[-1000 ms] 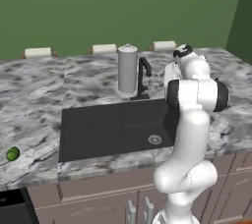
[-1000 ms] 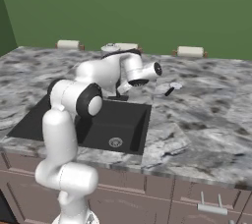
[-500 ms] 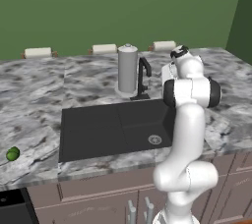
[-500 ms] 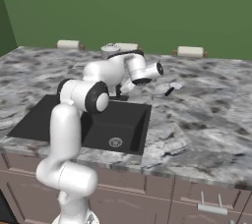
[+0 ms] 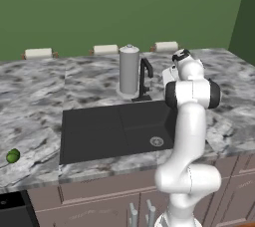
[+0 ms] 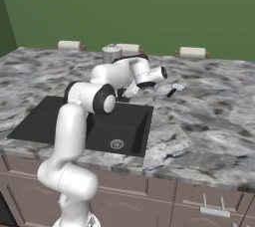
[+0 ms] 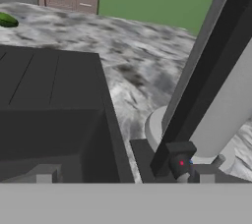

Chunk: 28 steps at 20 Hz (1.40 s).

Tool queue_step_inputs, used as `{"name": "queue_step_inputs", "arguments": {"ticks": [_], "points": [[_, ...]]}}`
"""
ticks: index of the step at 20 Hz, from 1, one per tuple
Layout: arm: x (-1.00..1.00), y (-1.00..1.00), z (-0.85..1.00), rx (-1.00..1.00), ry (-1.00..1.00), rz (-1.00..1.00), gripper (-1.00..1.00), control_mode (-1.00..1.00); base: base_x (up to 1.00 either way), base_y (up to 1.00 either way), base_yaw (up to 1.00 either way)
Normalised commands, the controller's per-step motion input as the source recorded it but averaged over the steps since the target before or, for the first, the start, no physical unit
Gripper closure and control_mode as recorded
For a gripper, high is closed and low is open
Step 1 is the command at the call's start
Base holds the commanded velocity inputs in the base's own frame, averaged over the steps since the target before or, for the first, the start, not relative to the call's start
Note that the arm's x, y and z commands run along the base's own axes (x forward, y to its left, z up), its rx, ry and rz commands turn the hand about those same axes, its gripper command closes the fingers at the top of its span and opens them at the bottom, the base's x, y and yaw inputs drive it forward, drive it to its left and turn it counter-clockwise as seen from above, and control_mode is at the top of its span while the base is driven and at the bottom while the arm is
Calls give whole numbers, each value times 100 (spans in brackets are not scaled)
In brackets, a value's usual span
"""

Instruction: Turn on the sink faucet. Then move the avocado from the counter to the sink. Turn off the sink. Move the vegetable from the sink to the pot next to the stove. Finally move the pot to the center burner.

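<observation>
Clearly nothing on the list is finished yet. The sink faucet (image 5: 145, 79) stands at the back rim of the sink (image 5: 99, 131), a slim black gooseneck just beside a taller grey canister (image 5: 129, 70), and I see no water coming from the spout, so I judge the first step is the one in hand. The arm is reaching across to the faucet's right side; in the hand view the black stem rises close in front of the camera, with a small dark block bearing a red dot at its foot, which I take for the lever's base. The gripper (image 6: 163, 74) has its jaws spread wide and nothing between them, and I cannot tell whether it touches the tap.

The avocado (image 5: 12, 156) lies on the counter (image 5: 35, 101) well off to the left of the basin, near the front edge, untouched. So the fruit's trip to the sink, shutting the water, the move to the pot and the pot's move to the burner all remain, as far as I can judge.

The basin is matte black with a small silver drain (image 5: 156, 142), dry-looking and with nothing in it. Around it runs grey-and-white marbled stone with dark veins, over brown cabinets (image 6: 164, 196). On the counter to the right of the sink lies a small dark-handled utensil (image 6: 173, 90). Three pale low blocks (image 5: 38, 53) sit along the back edge, against a plain green wall (image 5: 99, 7).
</observation>
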Motion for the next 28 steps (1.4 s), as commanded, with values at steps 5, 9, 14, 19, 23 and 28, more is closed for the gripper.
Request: {"name": "queue_step_inputs", "arguments": {"ticks": [5,9,14,19,23,28], "points": [[8,11,-9,0,0,0,-100,-100,0,0,0],[14,18,-8,0,2,0,-100,-100,0,0,0],[16,9,-8,0,3,0,-100,-100,0,0,0],[20,0,-10,0,2,0,-100,-100,0,0,0],[23,0,-11,0,2,0,-100,-100,0,0,0],[21,-4,-14,0,1,0,-100,-100,0,0,0]]}}
